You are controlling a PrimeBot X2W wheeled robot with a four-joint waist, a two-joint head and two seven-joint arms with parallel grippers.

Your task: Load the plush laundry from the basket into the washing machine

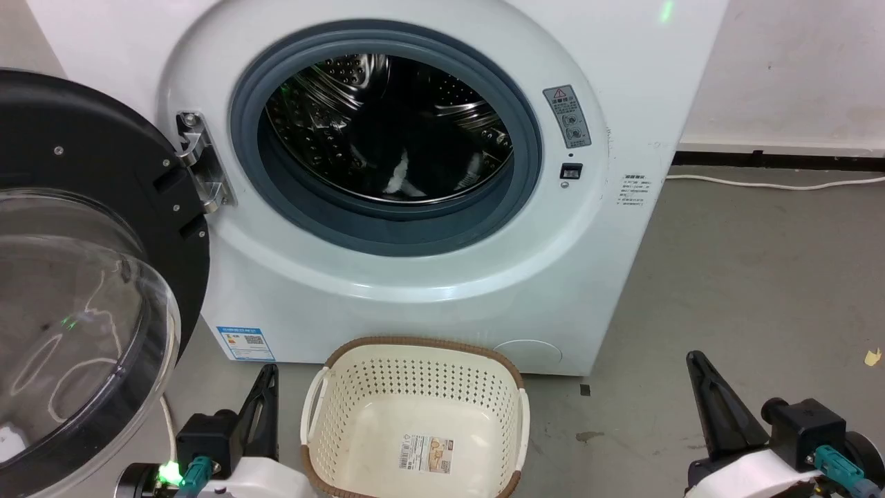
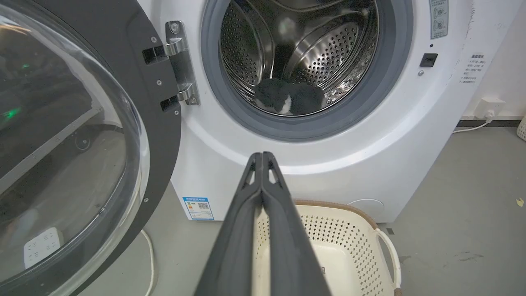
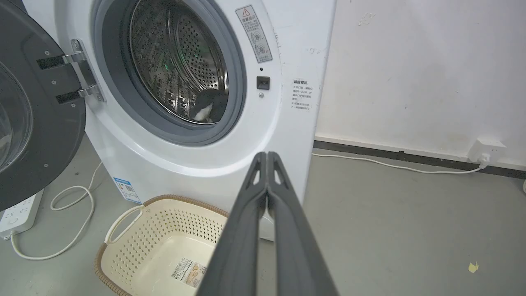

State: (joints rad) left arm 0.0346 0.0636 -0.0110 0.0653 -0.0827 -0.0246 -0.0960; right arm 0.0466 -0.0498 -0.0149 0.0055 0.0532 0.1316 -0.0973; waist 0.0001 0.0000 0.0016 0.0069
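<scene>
Lying at the bottom of the drum (image 2: 328, 49), the plush laundry (image 2: 287, 98) is a fluffy black heap with a white patch at its front. It is inside the washing machine (image 1: 415, 277), behind the lower lip of the grey rubber ring (image 1: 387, 232). The drum is shiny steel, dotted with small round holes and crossed by raised ribs. The ring is smooth, matte and circular, set in a round recess of the glossy white front panel. The door (image 1: 83, 131) hangs wide open at the robot's left on a bright metal hinge (image 1: 200, 162). Its frame is black and its window (image 1: 69, 318) is a clear domed bowl that catches reflections.

The basket (image 1: 415, 373) stands on the grey floor (image 1: 726, 277) just in front of the machine, below the porthole. Its only content is a printed label (image 1: 425, 453) stuck flat on its bottom. Its walls are cream plastic pierced with rows of small holes, and its shape is a rounded rectangle. The rim is brown with a woven look, and white loop handles (image 1: 311, 408) curve out at the sides.

The left jaws are closed and empty, the 2 long dark fingers (image 2: 283, 230) pressed together to a point. The right jaws are likewise closed and empty, fingers (image 3: 246, 230) meeting at the tip. They sit low, 1 at each side of the basket.
</scene>
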